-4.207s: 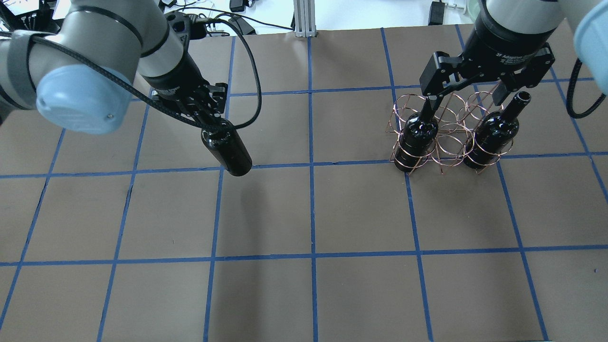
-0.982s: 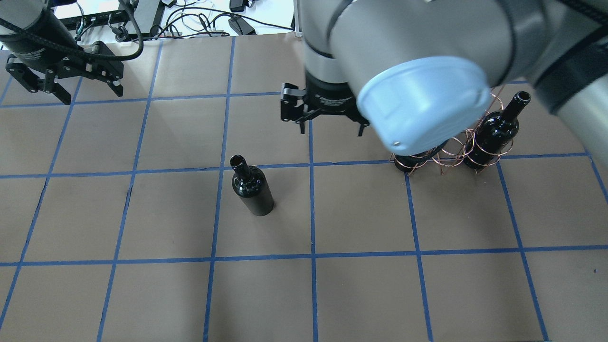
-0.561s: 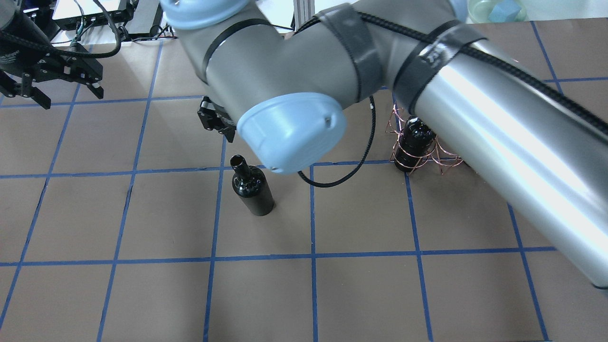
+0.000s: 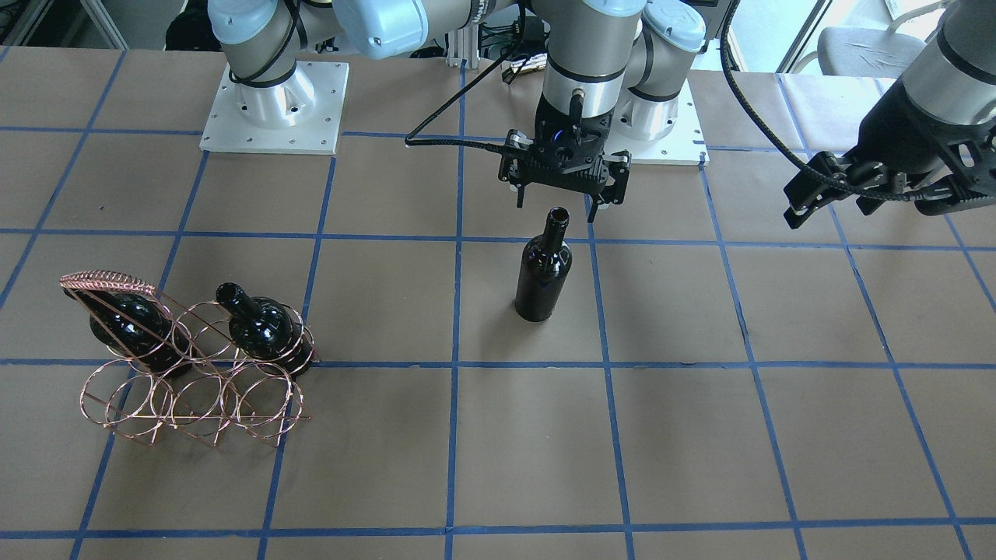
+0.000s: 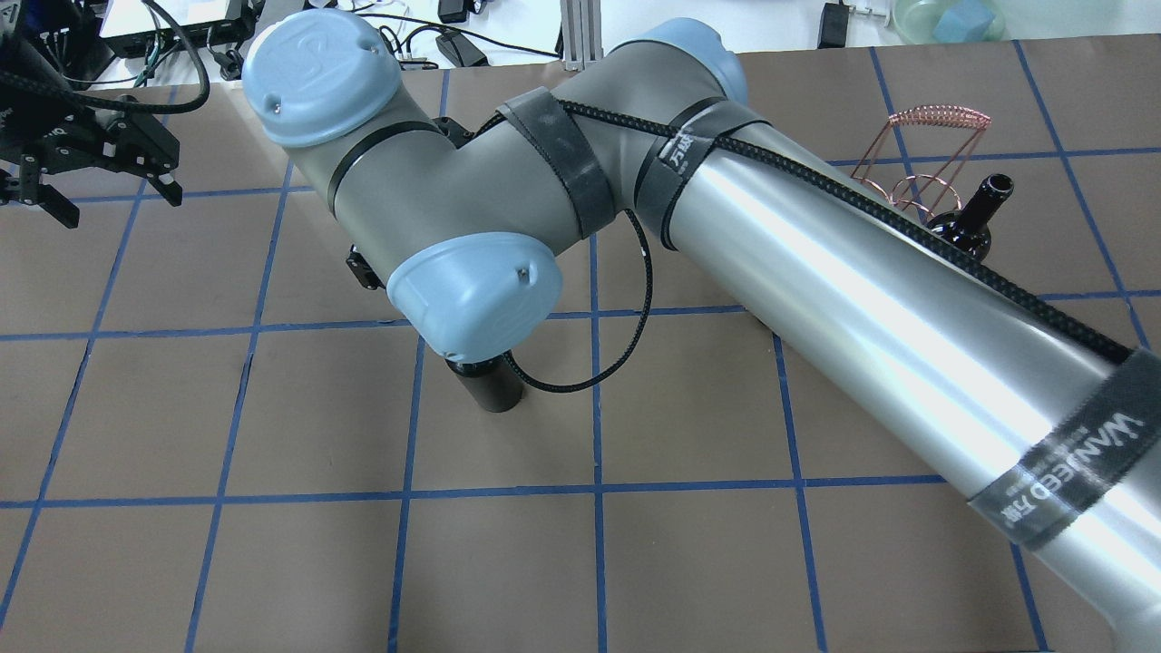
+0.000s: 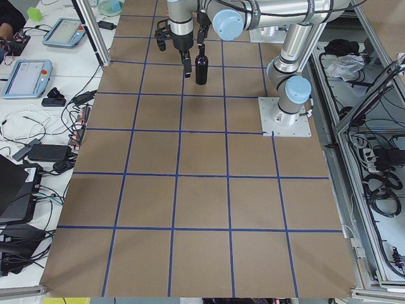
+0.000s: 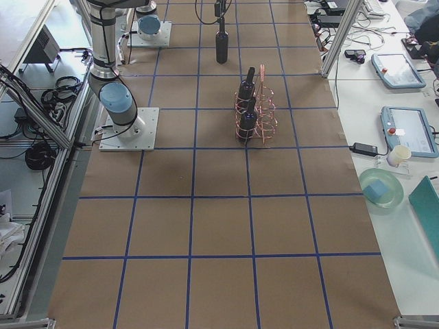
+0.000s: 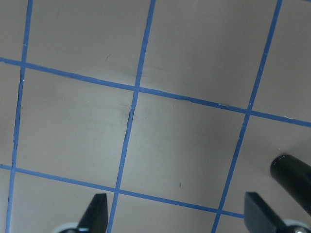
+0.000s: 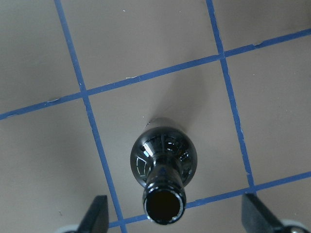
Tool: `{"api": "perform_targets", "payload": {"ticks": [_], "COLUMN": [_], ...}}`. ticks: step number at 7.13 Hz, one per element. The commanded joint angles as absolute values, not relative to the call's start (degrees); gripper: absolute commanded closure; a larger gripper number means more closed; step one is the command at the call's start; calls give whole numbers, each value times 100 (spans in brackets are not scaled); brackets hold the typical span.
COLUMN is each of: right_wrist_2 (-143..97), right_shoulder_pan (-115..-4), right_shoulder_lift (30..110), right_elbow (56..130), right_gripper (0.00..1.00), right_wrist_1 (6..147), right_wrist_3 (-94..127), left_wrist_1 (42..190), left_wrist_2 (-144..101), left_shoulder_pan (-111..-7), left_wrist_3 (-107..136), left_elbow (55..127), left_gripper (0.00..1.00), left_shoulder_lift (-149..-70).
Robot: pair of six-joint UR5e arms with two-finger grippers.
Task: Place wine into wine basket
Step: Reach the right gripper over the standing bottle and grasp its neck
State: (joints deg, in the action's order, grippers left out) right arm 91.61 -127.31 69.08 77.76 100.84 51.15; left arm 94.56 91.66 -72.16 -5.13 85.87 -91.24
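A near-black wine bottle stands upright and alone on the brown table, left of centre in the overhead view, where my right arm hides most of it. My right gripper hangs open just above it, fingers either side of its mouth without touching. The right wrist view looks straight down on the bottle. My left gripper is open and empty, raised at the far left. The copper wire wine basket stands at the right with two bottles in its rings.
My right arm reaches across the table and hides much of the basket in the overhead view, where its handle shows. A teal bowl with a blue cube and cables lie beyond the far edge. Blue tape lines grid the table.
My left gripper set the bottle upright, let go and drew back to the far left. My right arm swung from the basket across the table to above the bottle.
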Motion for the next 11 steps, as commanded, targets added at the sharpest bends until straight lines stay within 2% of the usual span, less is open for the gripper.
{"api": "perform_targets", "payload": {"ticks": [1, 3, 6, 8, 11], "right_wrist_2": [9141, 9141, 9167, 9202, 9220], "right_shoulder_pan": [-12735, -12735, -12735, -12735, -12735], "right_shoulder_lift": [6873, 6760, 6750, 6750, 6741], "right_elbow": [7971, 8033, 8042, 8051, 8060], "right_gripper": [4, 4, 18, 18, 34], "right_wrist_1": [10186, 10500, 10608, 10652, 10652], "right_wrist_3": [4992, 4992, 4905, 4764, 4764], "left_wrist_1": [9501, 9440, 9457, 9439, 9448], "left_wrist_2": [9158, 9106, 9167, 9176, 9115], "left_shoulder_pan": [-7181, -7181, -7163, -7137, -7154], "left_wrist_3": [-518, -510, -519, -519, -501], "left_elbow": [8587, 8596, 8587, 8578, 8596], "left_gripper": [0, 0, 0, 0, 0], "left_shoulder_lift": [-9123, -9254, -9220, -9220, -9228]}}
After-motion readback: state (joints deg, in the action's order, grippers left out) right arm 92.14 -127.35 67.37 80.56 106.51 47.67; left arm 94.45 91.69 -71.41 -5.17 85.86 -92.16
